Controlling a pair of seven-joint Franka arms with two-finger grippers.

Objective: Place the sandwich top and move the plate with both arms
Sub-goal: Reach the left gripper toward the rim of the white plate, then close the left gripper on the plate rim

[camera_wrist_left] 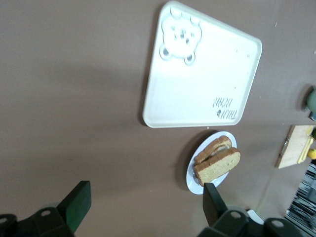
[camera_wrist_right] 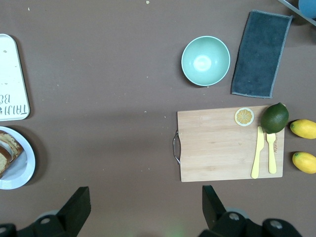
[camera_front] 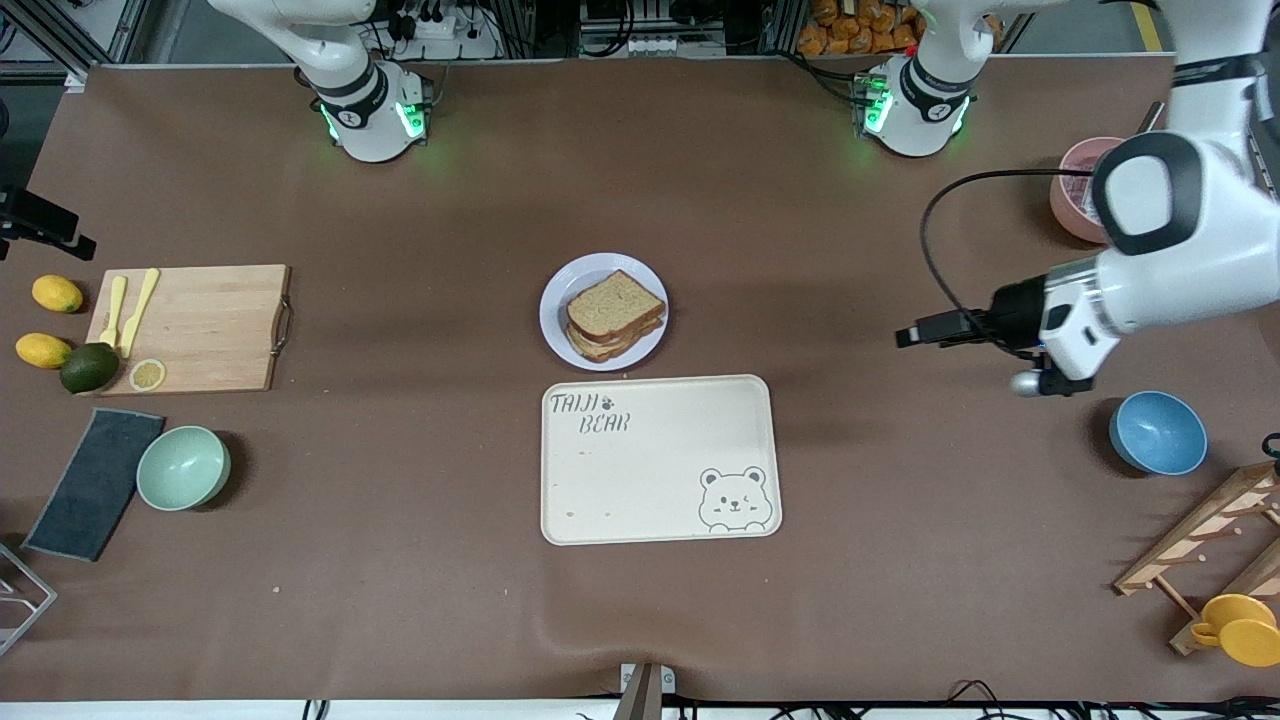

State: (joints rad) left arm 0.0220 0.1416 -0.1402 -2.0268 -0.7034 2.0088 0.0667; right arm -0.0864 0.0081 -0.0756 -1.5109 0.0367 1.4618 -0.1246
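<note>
The sandwich top [camera_front: 615,302], a light-brown bread slice, lies on top of the stacked sandwich on the pale round plate [camera_front: 560,290]. The plate stands on the table mid-way between the arms' ends, just farther from the front camera than the cream bear tray [camera_front: 660,470]. My left gripper [camera_front: 915,333] hangs open and empty above bare table toward the left arm's end, well apart from the plate. Its wrist view shows the open gripper [camera_wrist_left: 145,207], the top slice [camera_wrist_left: 219,165] and the plate [camera_wrist_left: 196,184]. My right gripper [camera_wrist_right: 145,207] is open and empty, high above the table beside the cutting board; the front view shows it at its left edge.
A wooden cutting board [camera_front: 200,325] with yellow cutlery and a lemon slice, two lemons [camera_front: 57,293], a dark green fruit [camera_front: 88,367], a green bowl [camera_front: 183,467] and a grey cloth [camera_front: 95,482] lie toward the right arm's end. A blue bowl [camera_front: 1157,432], a pink bowl [camera_front: 1075,190] and a wooden rack [camera_front: 1210,540] lie toward the left arm's end.
</note>
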